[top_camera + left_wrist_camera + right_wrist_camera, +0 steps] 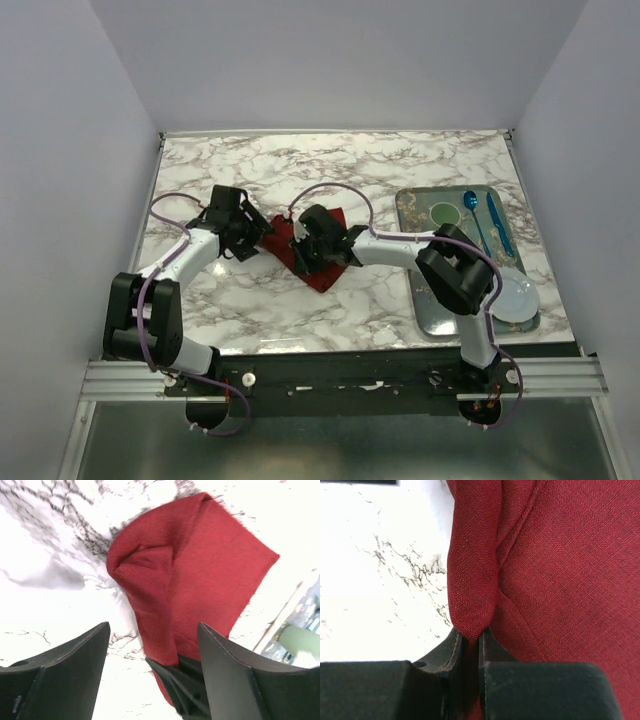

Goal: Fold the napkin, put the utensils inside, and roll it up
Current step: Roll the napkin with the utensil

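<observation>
The dark red napkin (322,272) lies folded and bunched at the middle of the marble table. My right gripper (472,639) is shut on a raised fold of the napkin (560,580), pinching the cloth between its jaws. My left gripper (152,647) stands open just left of the napkin (200,565), with the cloth beyond its empty fingers. The right gripper's dark fingers (182,685) show there, clamped on the cloth. Two utensils, a spoon (472,206) and a longer piece (498,222), look blue and lie on the tray at the right.
A metal tray (430,320) sits at the table's right side, holding a small green bowl (443,213) and a clear plate (515,295). The right arm's elbow (455,275) hangs over the tray. White walls enclose the table.
</observation>
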